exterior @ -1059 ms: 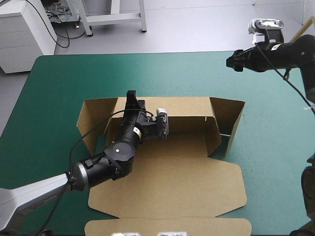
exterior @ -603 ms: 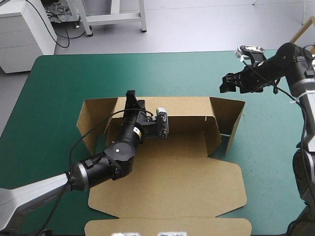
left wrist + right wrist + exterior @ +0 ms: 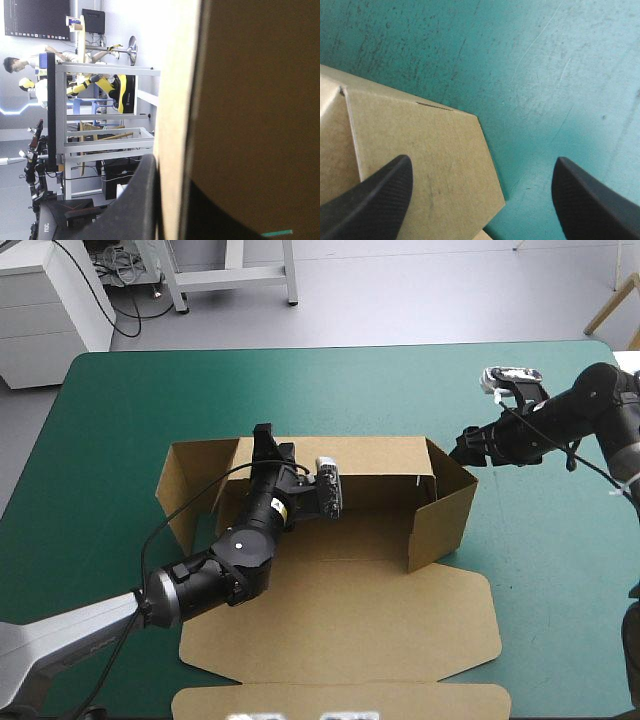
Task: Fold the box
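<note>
nothing here that i can actually read. the brown box [image 3: 340, 620] shows plain board on every face i can see, and the teal-green cover [image 3: 130, 410] has no lettering. a small yellow sticker [image 3: 273, 505] sits on the left arm [image 3: 215, 575], its print too small to make out.
</note>
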